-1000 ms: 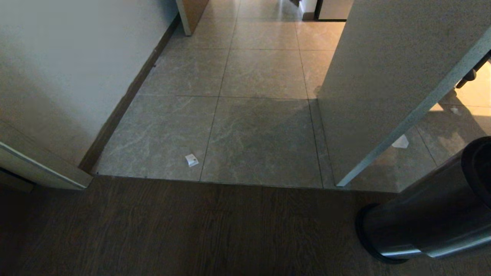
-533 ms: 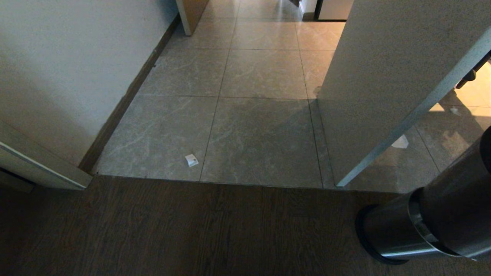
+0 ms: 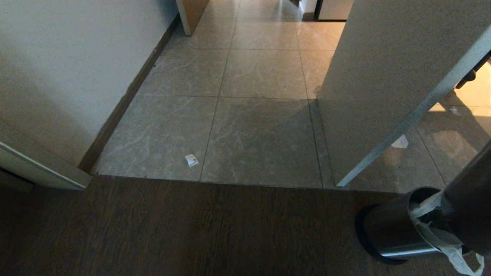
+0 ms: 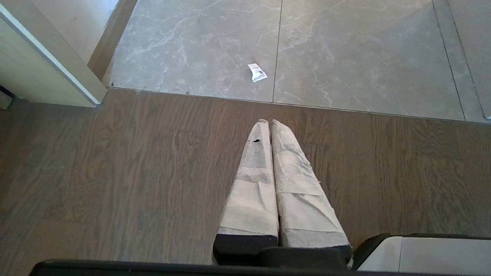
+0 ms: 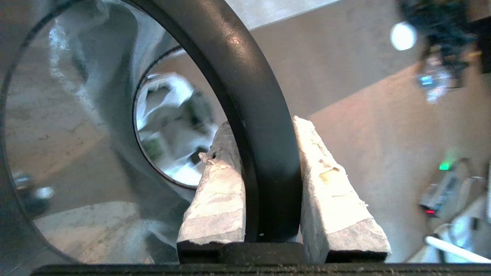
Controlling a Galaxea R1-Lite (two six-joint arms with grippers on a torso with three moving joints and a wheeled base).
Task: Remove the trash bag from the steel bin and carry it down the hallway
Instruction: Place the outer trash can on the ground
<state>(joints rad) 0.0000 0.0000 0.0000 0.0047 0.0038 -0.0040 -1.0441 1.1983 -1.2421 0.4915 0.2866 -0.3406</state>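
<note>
The right gripper (image 5: pixel 264 184) is closed on the black rim ring (image 5: pixel 245 103), with one taped finger (image 5: pixel 218 199) inside the ring and the other outside it. The ring belongs to a steel outer sleeve (image 3: pixel 470 199), which is seen in the head view raised and tilted at the right edge, above and beside the inner steel bin (image 3: pixel 391 230). The inner part is seen standing on its black base on the dark wood floor (image 3: pixel 191 230). The pale trash bag (image 3: pixel 437 230) is seen draped over the mouth of the inner part, with a loose strip hanging down past the sleeve. Through the ring, in the right wrist view, crumpled bag material (image 5: pixel 168 115) is visible inside the shiny wall, directly ahead of the inner finger.

The left gripper (image 4: pixel 267 122) is held apart from the work, with its taped fingers pressed together and nothing between them, pointing at the wood floor.

Ahead of the left gripper, the wood floor is met by grey marbled tiles (image 3: pixel 261 134). A small scrap of white paper (image 3: pixel 191 160) lies on the tiles just past the joint. The tiled passage is bounded by a cream wall (image 3: pixel 69 76) with brown skirting on the left and by an open door panel (image 3: pixel 383 84) on the right, which stands between the bin and the passage. A second pale scrap (image 3: pixel 400 142) lies beyond the door edge
</note>
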